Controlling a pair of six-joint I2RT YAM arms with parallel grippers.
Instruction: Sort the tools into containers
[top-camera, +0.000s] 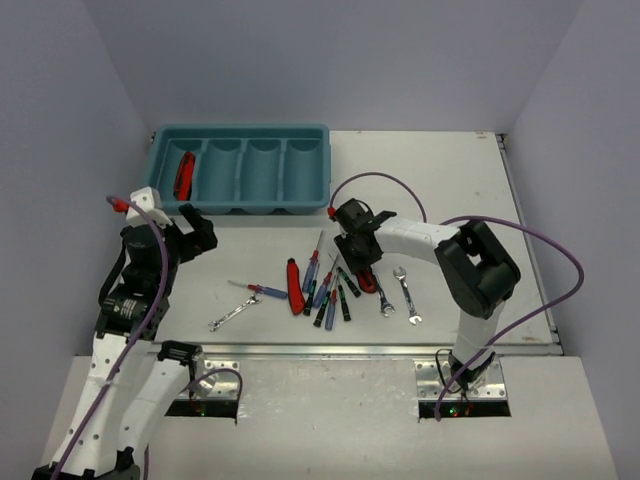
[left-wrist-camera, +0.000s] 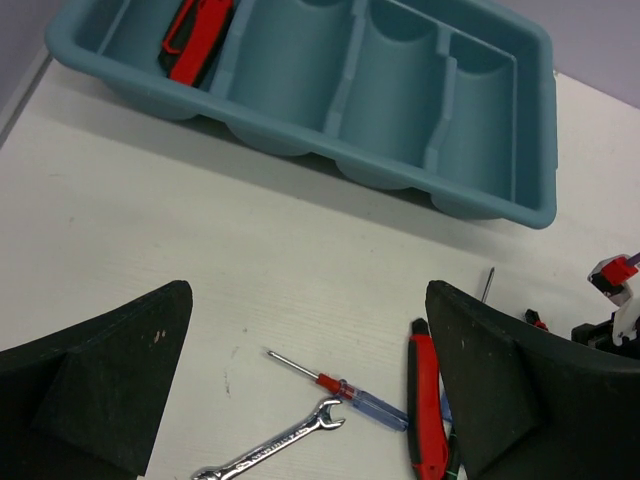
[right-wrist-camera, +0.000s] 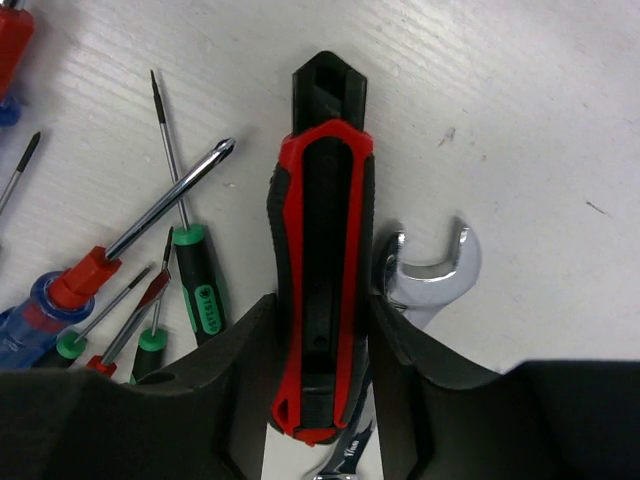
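Note:
The teal tray (top-camera: 240, 131) stands at the back left, with four oblong compartments. A red-and-black tool (top-camera: 184, 175) lies in the leftmost one and also shows in the left wrist view (left-wrist-camera: 200, 35). My right gripper (top-camera: 356, 243) is shut on a red-and-black cutter (right-wrist-camera: 322, 200) down among the loose tools, its jaws pressing on both sides of the handle (right-wrist-camera: 322, 320). A silver wrench (right-wrist-camera: 432, 280) lies against it. My left gripper (top-camera: 196, 234) is open and empty (left-wrist-camera: 305, 330) above bare table in front of the tray (left-wrist-camera: 300, 140).
Loose tools lie mid-table: another red cutter (top-camera: 295, 285), a red-and-blue screwdriver (top-camera: 258, 289) (left-wrist-camera: 345, 388), a wrench (top-camera: 232, 314) (left-wrist-camera: 270, 450), several thin screwdrivers (top-camera: 325, 290) and two wrenches (top-camera: 406, 296) at the right. A green-and-black screwdriver (right-wrist-camera: 195, 280) lies left of the held cutter.

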